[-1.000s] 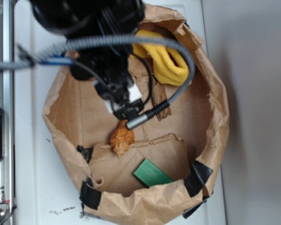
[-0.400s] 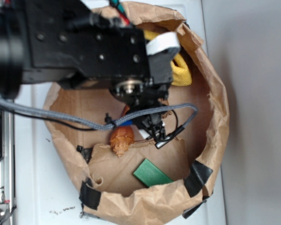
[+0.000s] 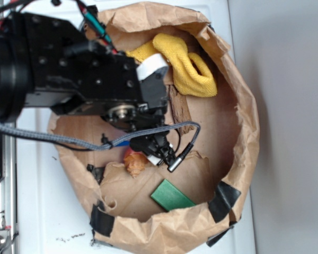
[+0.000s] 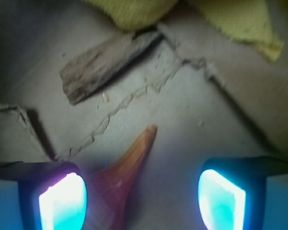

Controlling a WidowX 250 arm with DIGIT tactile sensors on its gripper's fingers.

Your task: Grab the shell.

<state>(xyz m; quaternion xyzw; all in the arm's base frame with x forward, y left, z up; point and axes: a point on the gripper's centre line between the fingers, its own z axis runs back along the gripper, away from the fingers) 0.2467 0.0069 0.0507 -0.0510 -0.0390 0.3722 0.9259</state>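
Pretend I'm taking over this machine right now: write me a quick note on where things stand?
Gripper: jaws open, low inside the paper bag, holding nothing.
Shell: lying on the bag floor between the jaws, nearer the left one in the wrist view, its thin point aimed at the wood piece. Yellow cloth lies beyond that.
Done: gripper lined up over the shell.
Left: close the jaws on the shell and lift it.
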